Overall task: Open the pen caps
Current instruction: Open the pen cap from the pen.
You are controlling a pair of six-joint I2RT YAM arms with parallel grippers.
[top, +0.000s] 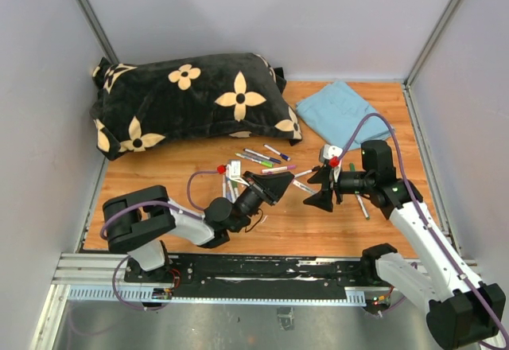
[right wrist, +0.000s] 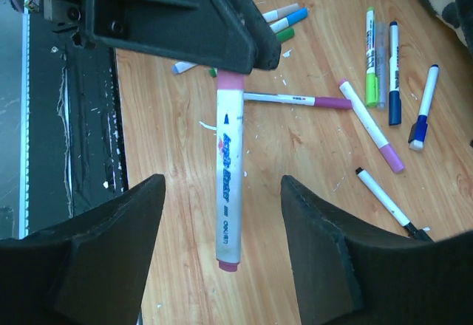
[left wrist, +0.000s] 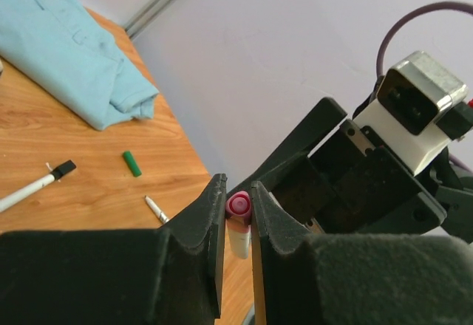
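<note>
A white-barrelled pen (right wrist: pixel 228 185) hangs above the table. Its pink cap (right wrist: pixel 230 81) is pinched between the fingers of my left gripper (left wrist: pixel 238 192), which is shut on it. In the left wrist view the pink cap end (left wrist: pixel 238 205) shows between the pads. My right gripper (right wrist: pixel 222 181) stands open around the pen's other end, its fingers (right wrist: pixel 118 244) apart from the barrel on both sides. In the top view the left gripper (top: pixel 274 187) and the right gripper (top: pixel 322 195) face each other over the middle of the table. Several capped pens (right wrist: pixel 388 148) lie loose on the wood.
A black flowered pillow (top: pixel 191 99) fills the back left. A folded blue cloth (top: pixel 346 111) lies at the back right. A loose green cap (left wrist: pixel 131 163) and a black-capped pen (left wrist: pixel 37 187) lie near the cloth. More pens (top: pixel 262 159) are scattered in front of the pillow.
</note>
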